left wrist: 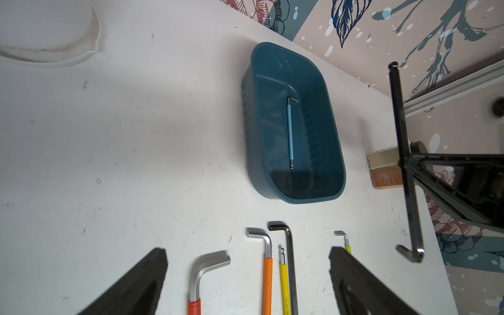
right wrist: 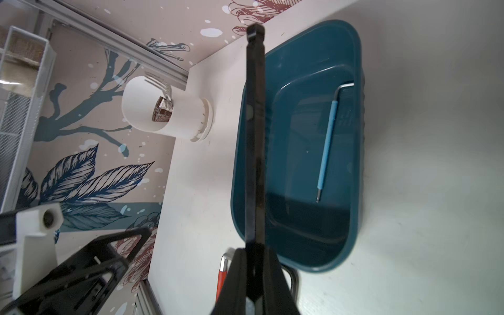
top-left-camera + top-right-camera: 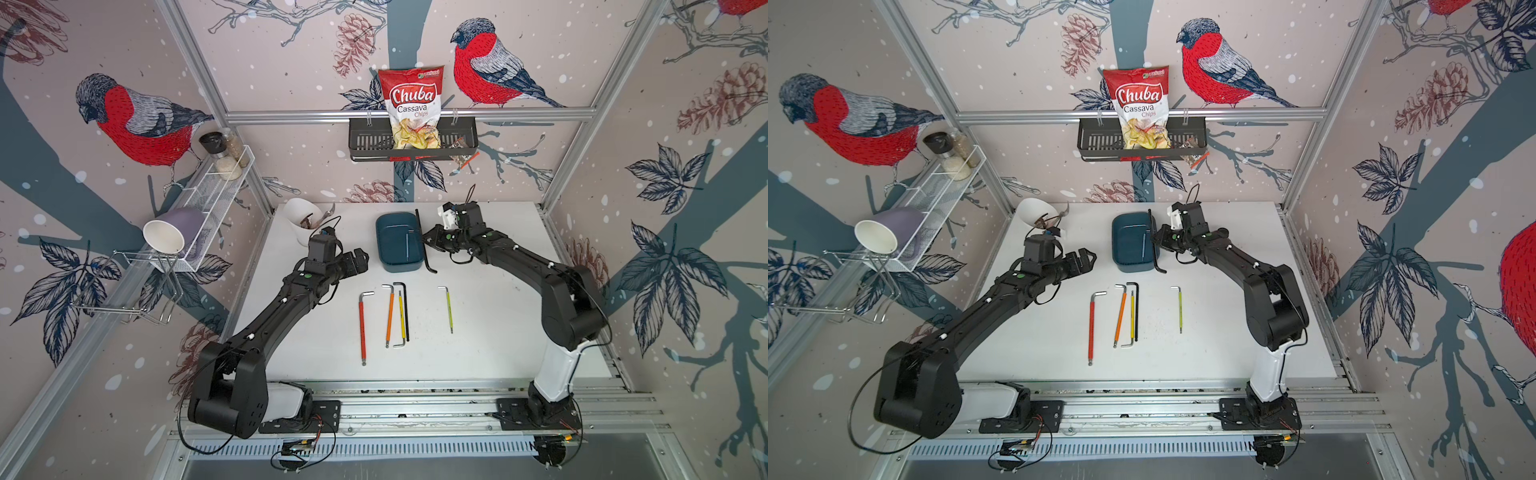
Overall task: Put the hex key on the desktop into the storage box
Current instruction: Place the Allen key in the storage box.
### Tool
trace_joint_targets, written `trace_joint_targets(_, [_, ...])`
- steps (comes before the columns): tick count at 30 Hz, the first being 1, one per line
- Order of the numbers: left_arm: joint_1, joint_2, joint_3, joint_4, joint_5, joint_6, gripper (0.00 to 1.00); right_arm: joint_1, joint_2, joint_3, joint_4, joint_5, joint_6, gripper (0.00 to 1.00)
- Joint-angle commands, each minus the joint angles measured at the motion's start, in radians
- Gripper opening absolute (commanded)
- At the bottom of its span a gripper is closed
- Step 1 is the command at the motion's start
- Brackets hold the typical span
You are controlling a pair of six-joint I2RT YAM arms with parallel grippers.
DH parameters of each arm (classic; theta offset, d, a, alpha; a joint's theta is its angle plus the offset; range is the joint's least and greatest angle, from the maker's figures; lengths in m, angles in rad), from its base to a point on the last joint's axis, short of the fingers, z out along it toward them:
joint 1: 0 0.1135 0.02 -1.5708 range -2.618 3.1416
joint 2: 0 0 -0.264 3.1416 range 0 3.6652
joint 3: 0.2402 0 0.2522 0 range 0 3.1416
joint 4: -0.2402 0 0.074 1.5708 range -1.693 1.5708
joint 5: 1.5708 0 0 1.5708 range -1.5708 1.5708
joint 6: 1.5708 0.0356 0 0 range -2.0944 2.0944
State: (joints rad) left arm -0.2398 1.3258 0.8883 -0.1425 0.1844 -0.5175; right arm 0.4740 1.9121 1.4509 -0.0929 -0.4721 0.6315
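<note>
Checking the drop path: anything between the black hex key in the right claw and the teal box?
Nothing visible. The right claw holds the black hex key beside the storage box, at its rim on the right arm's side. The box is open-topped; only a blue hex key lies inside, near that side.

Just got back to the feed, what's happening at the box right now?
The right gripper is shut on a black hex key, holding it raised by the rim of the storage box, not yet released. A blue hex key already lies inside the box. The left gripper is open and empty beside it. A row of five more keys lies on the table.
</note>
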Motion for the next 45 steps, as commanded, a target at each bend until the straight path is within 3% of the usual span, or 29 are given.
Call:
trace_joint_targets(1, [0.034, -0.019, -0.019, 0.015, 0.036, 0.018, 0.96, 0.034, 0.096, 0.138, -0.024, 0.046, 0.017, 0.00])
trace_joint_targets(8, [0.048, -0.029, -0.046, 0.031, 0.068, 0.026, 0.96, 0.072, 0.291, 0.376, -0.056, 0.041, 0.063, 0.00])
trace_joint_targets(16, [0.048, -0.021, -0.049, 0.043, 0.079, 0.027, 0.96, 0.071, 0.448, 0.565, -0.149, 0.129, 0.033, 0.00])
trace_joint_targets(23, [0.048, -0.010, -0.044, 0.033, 0.082, 0.026, 0.96, 0.066, 0.524, 0.634, -0.173, 0.151, 0.002, 0.00])
trace_joint_targets(26, [0.048, -0.008, -0.039, 0.026, 0.084, 0.022, 0.96, 0.062, 0.530, 0.631, -0.173, 0.147, -0.007, 0.06])
trace_joint_targets(30, [0.048, -0.007, -0.034, 0.020, 0.088, 0.015, 0.96, 0.063, 0.513, 0.620, -0.193, 0.145, -0.033, 0.37])
trace_joint_targets(35, [0.047, 0.004, -0.037, 0.030, 0.107, -0.002, 0.96, 0.066, 0.450, 0.577, -0.209, 0.147, -0.067, 0.54])
trace_joint_targets(40, [0.046, 0.009, -0.034, 0.020, 0.105, -0.011, 0.96, 0.071, 0.321, 0.477, -0.205, 0.149, -0.092, 0.60])
trace_joint_targets(45, [0.025, 0.000, -0.032, 0.028, 0.109, -0.022, 0.96, 0.086, 0.137, 0.305, -0.209, 0.227, -0.129, 0.62])
